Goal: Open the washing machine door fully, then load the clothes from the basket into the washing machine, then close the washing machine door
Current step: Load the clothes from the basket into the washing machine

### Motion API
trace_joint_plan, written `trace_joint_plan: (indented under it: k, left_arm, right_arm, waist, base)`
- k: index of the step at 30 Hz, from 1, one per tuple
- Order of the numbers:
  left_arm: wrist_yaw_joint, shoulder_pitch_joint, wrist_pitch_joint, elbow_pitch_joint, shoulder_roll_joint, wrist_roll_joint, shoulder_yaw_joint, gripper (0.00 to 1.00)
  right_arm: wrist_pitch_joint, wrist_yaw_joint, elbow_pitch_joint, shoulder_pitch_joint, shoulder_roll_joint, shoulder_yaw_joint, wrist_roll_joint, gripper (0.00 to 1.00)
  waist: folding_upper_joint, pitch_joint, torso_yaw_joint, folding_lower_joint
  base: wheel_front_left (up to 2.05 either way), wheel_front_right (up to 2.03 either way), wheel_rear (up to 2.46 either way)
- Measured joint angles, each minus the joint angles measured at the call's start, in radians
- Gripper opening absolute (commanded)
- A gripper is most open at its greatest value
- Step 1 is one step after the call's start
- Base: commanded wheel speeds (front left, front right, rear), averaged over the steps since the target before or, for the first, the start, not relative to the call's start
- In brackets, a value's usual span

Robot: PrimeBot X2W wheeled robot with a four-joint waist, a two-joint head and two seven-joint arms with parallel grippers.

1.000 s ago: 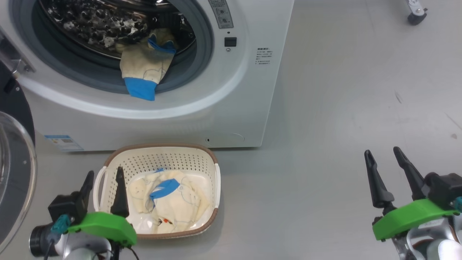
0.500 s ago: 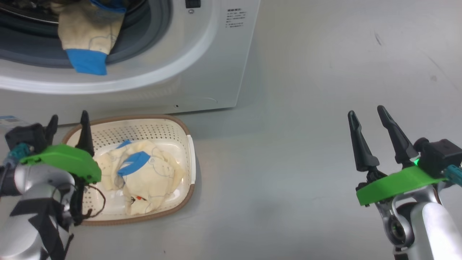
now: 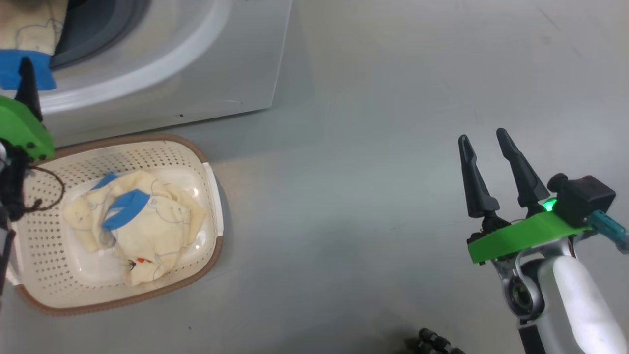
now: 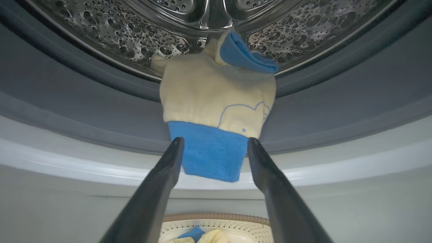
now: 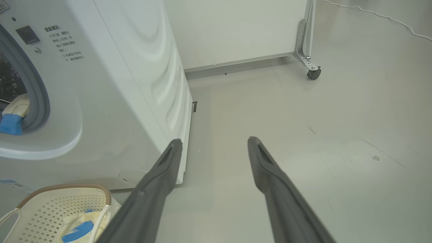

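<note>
The washing machine (image 3: 162, 64) stands at the upper left with its opening uncovered; its door is out of view. One cream garment (image 4: 216, 98) with a blue cuff hangs from the steel drum (image 4: 101, 37) over the grey gasket (image 4: 67, 101). My left gripper (image 4: 216, 140) is open, and the cuff shows between its fingertips; I cannot tell whether they touch it. One left finger (image 3: 27, 83) rises at the head view's left edge. More clothes (image 3: 142, 226) lie in the basket (image 3: 211, 255) below. My right gripper (image 3: 481, 136) hangs open and empty over the floor, far right.
The floor (image 3: 344, 196) right of the machine is bare grey. A wheeled metal frame's caster (image 5: 312, 71) stands by the far wall, with a white cable (image 5: 371, 13) lying beyond it. Something small and dark (image 3: 432, 341) pokes in at the head view's bottom edge.
The head camera has swung, sliding machine and basket leftward in its view. My left gripper has moved from beside the basket toward the hanging garment. Both grippers stay open.
</note>
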Motion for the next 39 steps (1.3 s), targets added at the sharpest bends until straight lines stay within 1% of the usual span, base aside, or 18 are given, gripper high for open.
trace_joint_plan:
  k: [6,13,18,20,21,22,23,24,25,31,34,39]
  left_arm:
    - [-0.007,-0.091,0.091,0.026,0.066,-0.016,0.021,1.0]
    - [-0.006,-0.143,0.216,0.059,0.102,-0.026,0.016,1.0]
    - [0.004,-0.173,0.317,0.071,0.133,-0.027,0.007,1.0]
    - [0.008,-0.191,0.332,0.071,0.137,-0.04,0.013,1.0]
    - [0.008,-0.2,0.359,0.073,0.139,-0.043,0.01,0.73]
    - [0.008,-0.205,0.378,0.076,0.139,-0.043,0.01,0.43]
    - [0.013,-0.207,0.39,0.076,0.139,-0.043,0.01,0.43]
    - [0.014,-0.207,0.405,0.075,0.14,-0.045,0.009,0.06]
    - [0.019,-0.208,0.418,0.074,0.141,-0.053,0.009,0.0]
    - [0.029,-0.21,0.441,0.03,0.153,-0.074,0.014,0.0]
    - [0.029,-0.236,0.364,-0.023,0.167,-0.06,0.027,0.0]
    - [0.037,-0.288,0.273,-0.041,0.184,-0.026,0.036,0.0]
  right_arm:
    - [-0.017,0.0,0.025,-0.052,-0.001,0.052,0.016,1.0]
    - [-0.043,0.0,0.055,-0.072,-0.001,0.083,0.04,1.0]
    - [-0.048,0.0,0.068,-0.074,-0.001,0.101,0.052,1.0]
    - [-0.052,0.0,0.071,-0.075,-0.001,0.107,0.059,1.0]
    - [-0.052,0.0,0.073,-0.076,-0.001,0.11,0.061,1.0]
    - [-0.053,0.0,0.075,-0.078,-0.001,0.112,0.061,1.0]
    - [-0.055,0.0,0.077,-0.081,-0.001,0.112,0.061,1.0]
    - [-0.055,0.0,0.078,-0.084,-0.001,0.113,0.062,1.0]
    - [-0.057,0.0,0.08,-0.089,-0.001,0.114,0.065,1.0]
    - [-0.061,0.0,0.09,-0.109,-0.001,0.116,0.077,1.0]
    - [-0.064,0.0,0.09,-0.114,-0.001,0.12,0.08,1.0]
    - [-0.065,0.0,0.089,-0.123,-0.001,0.129,0.087,1.0]
  waist:
    - [0.0,0.035,-0.044,0.0]
    - [0.0,0.061,-0.081,0.0]
    - [0.0,0.073,-0.098,-0.0001]
    - [0.0,0.08,-0.103,-0.0001]
    - [0.0,0.083,-0.106,-0.0001]
    - [0.0,0.085,-0.107,-0.0001]
    - [0.0,0.087,-0.108,-0.0001]
    - [0.0,0.089,-0.109,-0.0001]
    - [0.0,0.091,-0.109,-0.0001]
    - [0.0,0.101,-0.105,-0.0001]
    - [0.0001,0.111,-0.104,-0.0001]
    - [0.0001,0.131,-0.111,-0.0001]
  base:
    - [0.0,0.0,0.0]
    - [0.0,0.0,0.0]
    - [0.0,0.0,0.0]
    - [0.0,0.0,0.0]
    - [0.0,0.0,0.0]
    - [0.0,0.0,0.0]
    - [0.0,0.0,0.0]
    - [0.0,0.0,0.0]
    - [0.0,0.0,0.0]
    - [0.0,0.0,0.0]
    - [0.0,0.0,0.0]
    - [0.0,0.0,0.0]
